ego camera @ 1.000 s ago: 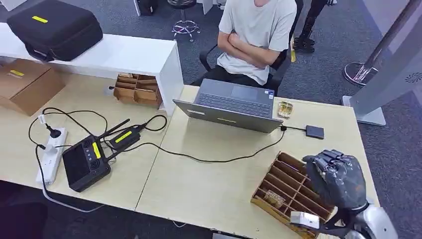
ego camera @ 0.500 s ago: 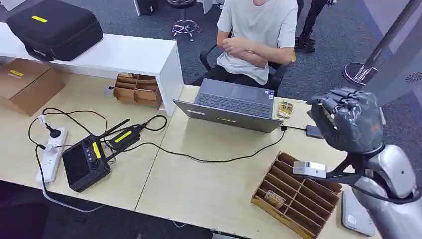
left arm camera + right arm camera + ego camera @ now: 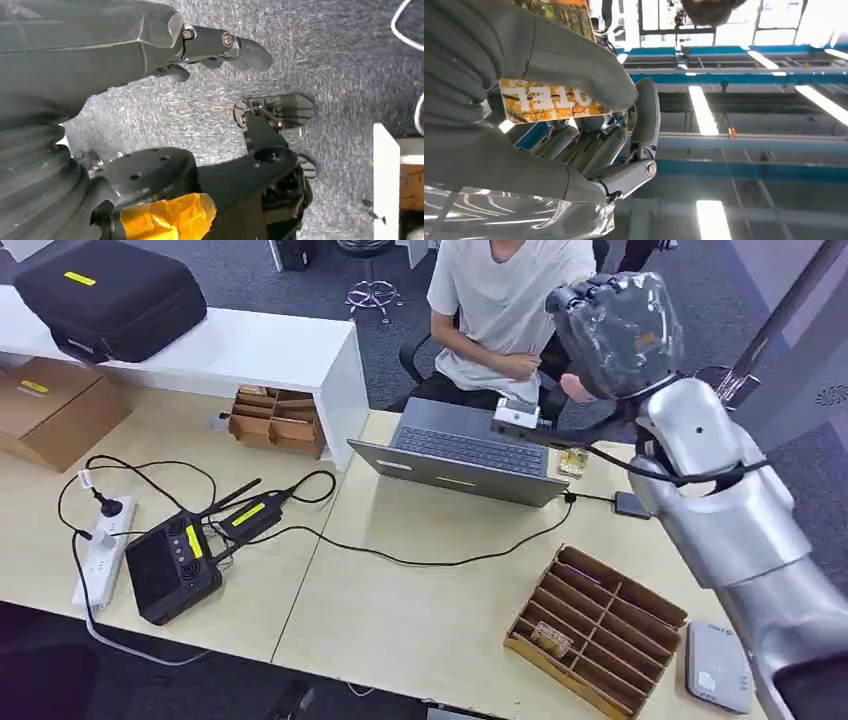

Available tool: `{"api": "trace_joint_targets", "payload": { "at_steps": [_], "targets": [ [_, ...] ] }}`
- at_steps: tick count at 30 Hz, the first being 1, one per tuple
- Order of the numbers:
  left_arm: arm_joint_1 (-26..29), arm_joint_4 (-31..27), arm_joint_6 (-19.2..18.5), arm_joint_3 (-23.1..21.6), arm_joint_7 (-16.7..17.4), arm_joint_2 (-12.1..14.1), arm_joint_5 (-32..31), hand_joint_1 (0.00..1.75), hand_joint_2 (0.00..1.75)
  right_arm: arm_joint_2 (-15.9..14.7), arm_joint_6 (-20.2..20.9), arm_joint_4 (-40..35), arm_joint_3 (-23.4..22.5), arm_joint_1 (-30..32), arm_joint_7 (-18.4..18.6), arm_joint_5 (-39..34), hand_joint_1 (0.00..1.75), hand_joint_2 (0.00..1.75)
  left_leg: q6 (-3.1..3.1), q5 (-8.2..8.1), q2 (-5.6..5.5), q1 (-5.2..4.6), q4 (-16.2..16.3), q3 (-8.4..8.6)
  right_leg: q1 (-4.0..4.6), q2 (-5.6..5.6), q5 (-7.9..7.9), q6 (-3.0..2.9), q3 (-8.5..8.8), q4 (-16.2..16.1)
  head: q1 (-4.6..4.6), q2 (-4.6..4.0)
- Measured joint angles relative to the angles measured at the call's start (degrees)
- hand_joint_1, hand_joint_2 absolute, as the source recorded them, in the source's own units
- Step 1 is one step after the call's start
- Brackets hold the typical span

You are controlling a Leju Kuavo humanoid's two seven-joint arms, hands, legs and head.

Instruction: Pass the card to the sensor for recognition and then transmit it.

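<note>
card (image 3: 546,100), mirrored letters, perhaps "HOTEL"

Head view is evenly and brightly lit, shadows on the desk (image 3: 420,610) soft and short. The raised right hand (image 3: 615,335) shows slight motion blur and a sheen on its cover. In the right wrist view, ceiling lights (image 3: 704,110) blow out to white glare at upper right, and the card (image 3: 546,100) is sharp. Left wrist view is dimmer; the left hand (image 3: 150,40) looks soft, the carpet (image 3: 330,60) grainy.
</note>
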Motion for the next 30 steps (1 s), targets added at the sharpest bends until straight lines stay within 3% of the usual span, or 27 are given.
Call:
{"api": "trace_joint_targets", "payload": {
  "at_steps": [8,13,14,21,30],
  "targets": [
    [-0.87,0.0,-0.2,-1.68,0.42,-0.87,-0.57,0.0,1.75,5.69,0.22,12.66,3.5,-3.94,1.33,1.37,1.71,1.75,0.03,0.0,-0.05,0.0,0.0,-0.04,0.0,-0.03,-0.01,0.0,-0.02,-0.03,0.0,0.0],
    [-0.91,0.0,-0.52,-2.14,0.48,-1.16,-0.57,0.0,1.75,7.02,0.38,16.23,4.53,-4.57,1.55,1.49,1.71,1.75,0.03,0.0,-0.05,0.0,0.0,-0.06,0.0,-0.03,0.0,0.01,-0.04,-0.04,0.0,0.0],
    [-0.9,0.0,-0.61,-2.21,0.48,-1.2,-0.59,0.0,1.75,7.09,0.38,16.76,4.64,-4.57,1.55,1.4,0.0,1.75,0.03,0.0,-0.05,0.0,0.0,-0.06,0.0,-0.03,0.0,0.0,-0.04,-0.04,0.0,0.0],
    [-0.71,0.0,-3.06,-2.41,-2.25,-1.22,0.06,0.0,1.75,7.15,0.18,19.31,5.75,-4.56,0.72,0.7,0.0,1.75,0.02,0.0,-0.04,0.0,0.0,-0.07,0.01,-0.02,0.0,0.0,-0.07,-0.03,0.0,0.0],
    [-0.63,0.0,-1.24,-2.39,-0.35,-1.22,0.46,0.0,1.75,7.13,0.09,20.8,6.43,-4.68,1.03,0.37,0.0,1.75,0.02,0.0,-0.03,0.0,0.0,-0.07,0.01,-0.01,0.0,0.0,-0.1,-0.03,0.0,0.0]
  ]
}}
